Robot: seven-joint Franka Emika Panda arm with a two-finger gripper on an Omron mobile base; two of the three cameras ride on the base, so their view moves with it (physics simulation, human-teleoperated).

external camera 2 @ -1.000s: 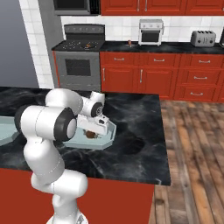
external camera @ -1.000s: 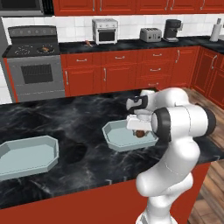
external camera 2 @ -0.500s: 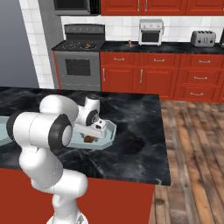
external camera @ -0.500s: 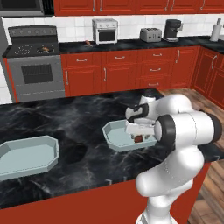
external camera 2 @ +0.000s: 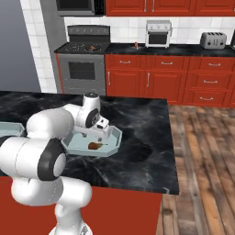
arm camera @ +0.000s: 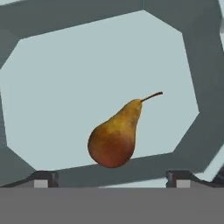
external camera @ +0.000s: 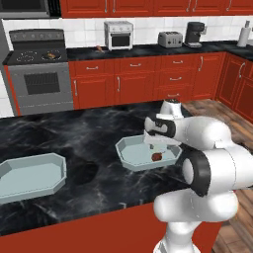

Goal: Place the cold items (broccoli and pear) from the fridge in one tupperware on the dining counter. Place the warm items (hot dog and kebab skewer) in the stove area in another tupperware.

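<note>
Pear [arm camera: 114, 135] is lying on the pale floor of the near tub [external camera: 129, 150], stem pointing away from the fat end, w/ bare tub floor showing on the other sides of it and the near angled wall touching its fat end. In the hand view it's sitting between the two finger tips, nearer the lower wall than the far one. The gripper [external camera: 157, 147] is hanging just above the tub w/ its jaws standing wide apart and gripping nothing; the pear is lying free below them.

This tub is sitting on the black marble worktop [external camera: 74, 133], toward its right end, w/ the arm bending over it from the near side. In the right base view the tub's [external camera 2: 112, 147] right corner is well in from the worktop's right edge, w/ a broad strip of bare marble between. A second tub [external camera: 29, 175] is sitting well apart to the left, close to the worktop's near edge. Between the two tubs the marble is lying bare. Across the aisle, a stove [external camera: 37, 69] and red cabinets [external camera: 148, 81] are running along the back wall.
</note>
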